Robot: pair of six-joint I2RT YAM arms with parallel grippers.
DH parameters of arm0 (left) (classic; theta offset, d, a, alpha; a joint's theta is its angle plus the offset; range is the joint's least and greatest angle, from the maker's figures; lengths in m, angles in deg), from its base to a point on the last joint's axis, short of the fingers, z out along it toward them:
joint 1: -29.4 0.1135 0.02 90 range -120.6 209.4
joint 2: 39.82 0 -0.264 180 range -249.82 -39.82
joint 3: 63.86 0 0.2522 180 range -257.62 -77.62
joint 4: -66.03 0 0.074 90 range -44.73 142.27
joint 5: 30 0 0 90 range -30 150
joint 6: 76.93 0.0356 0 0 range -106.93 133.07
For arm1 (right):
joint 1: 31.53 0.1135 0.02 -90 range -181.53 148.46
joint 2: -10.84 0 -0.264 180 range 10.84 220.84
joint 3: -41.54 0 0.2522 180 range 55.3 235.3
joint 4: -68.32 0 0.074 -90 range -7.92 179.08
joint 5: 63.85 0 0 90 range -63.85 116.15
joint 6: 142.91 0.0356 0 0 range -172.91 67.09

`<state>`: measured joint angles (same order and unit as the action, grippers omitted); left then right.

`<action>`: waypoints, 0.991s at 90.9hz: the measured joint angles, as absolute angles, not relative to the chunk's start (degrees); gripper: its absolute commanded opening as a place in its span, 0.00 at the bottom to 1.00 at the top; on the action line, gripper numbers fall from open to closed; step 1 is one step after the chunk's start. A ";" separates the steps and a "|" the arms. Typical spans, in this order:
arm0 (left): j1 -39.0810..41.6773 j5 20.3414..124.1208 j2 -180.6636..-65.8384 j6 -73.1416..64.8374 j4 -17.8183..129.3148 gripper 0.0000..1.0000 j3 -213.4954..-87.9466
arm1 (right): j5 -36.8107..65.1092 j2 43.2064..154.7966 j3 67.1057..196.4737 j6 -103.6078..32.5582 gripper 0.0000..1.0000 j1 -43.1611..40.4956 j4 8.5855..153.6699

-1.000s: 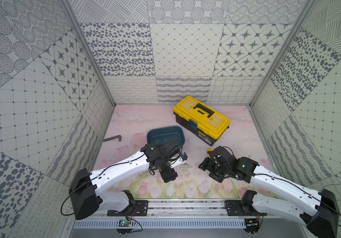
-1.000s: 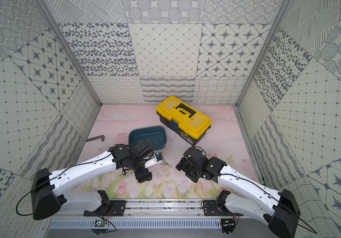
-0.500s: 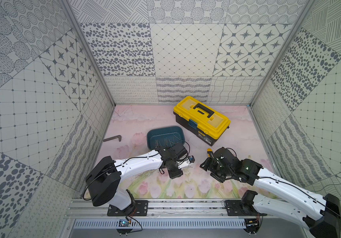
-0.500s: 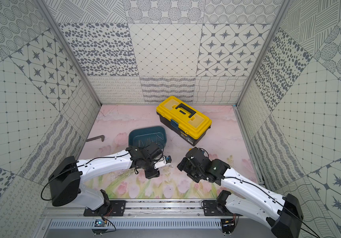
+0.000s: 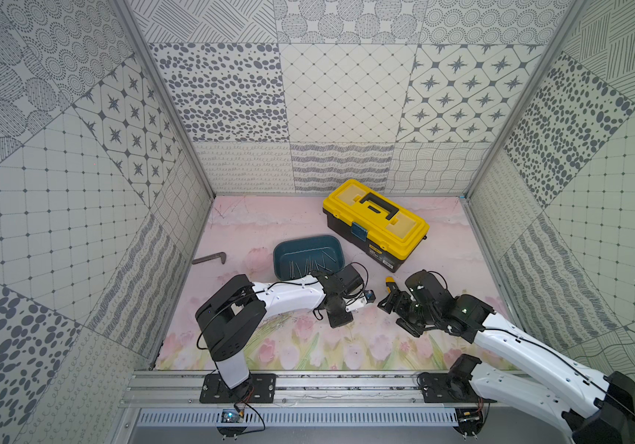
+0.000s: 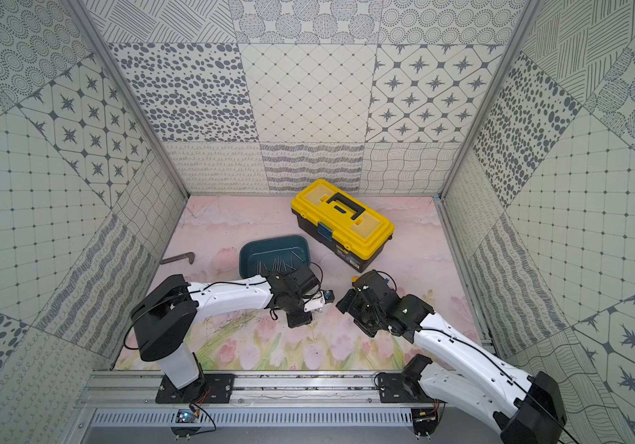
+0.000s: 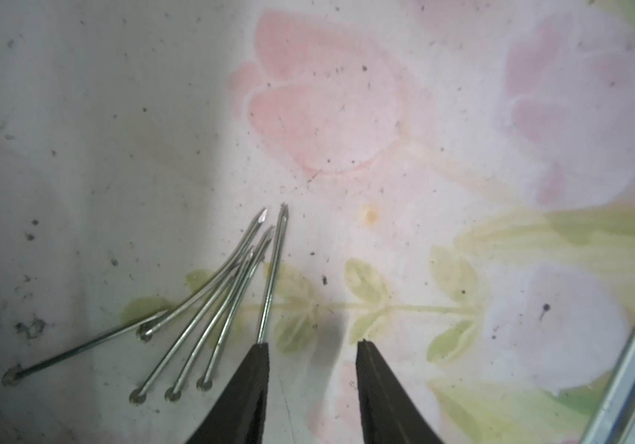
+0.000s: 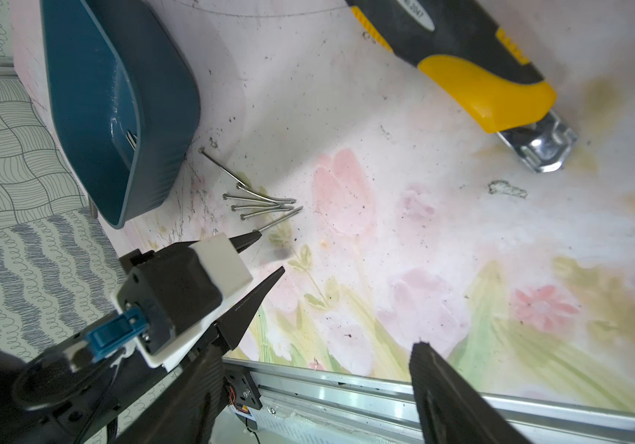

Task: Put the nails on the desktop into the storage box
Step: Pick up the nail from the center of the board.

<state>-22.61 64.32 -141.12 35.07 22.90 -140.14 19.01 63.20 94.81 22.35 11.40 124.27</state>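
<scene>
Several thin grey nails [image 7: 212, 307] lie fanned on the tulip-printed desktop [image 7: 346, 115], just outside a corner of the teal storage box [image 8: 116, 96]. The wrist view of the right arm shows the same nails [image 8: 262, 203]. More nails [image 5: 310, 265] lie inside the storage box [image 5: 300, 248]. My left gripper [image 7: 312, 343] is low over the desktop and open. Bare desktop lies between its fingers. One nail ends at the tip of one finger [image 7: 258, 369]. My right gripper [image 8: 314, 348] hangs wide open and holds nothing, to the right of the left gripper [image 8: 269, 251].
A yellow-and-black utility knife [image 8: 481, 77] lies on the desktop beside my right gripper. A yellow-lidded black toolbox [image 5: 377, 223] stands behind the storage box. A dark L-shaped bar [image 5: 210, 258] rests by the left wall. A metal rail [image 8: 385, 388] runs along the front edge.
My left gripper has swung right and down to the nails beside the storage box, and its jaws have narrowed. The right arm has shifted only slightly.
</scene>
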 measured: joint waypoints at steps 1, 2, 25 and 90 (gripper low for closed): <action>-22.61 64.32 -141.31 35.18 22.92 0.40 -140.23 | 18.95 63.20 94.81 22.31 0.82 11.36 124.27; -22.61 64.32 -141.49 35.24 22.97 0.40 -140.31 | 18.86 63.20 94.81 22.29 0.82 11.32 124.27; -22.61 64.30 -144.81 36.64 23.27 0.39 -142.59 | 18.25 63.20 94.81 21.92 0.82 11.12 124.27; -21.78 63.49 -147.92 41.76 22.79 0.02 -145.69 | 17.98 60.77 94.13 21.94 0.83 11.12 124.45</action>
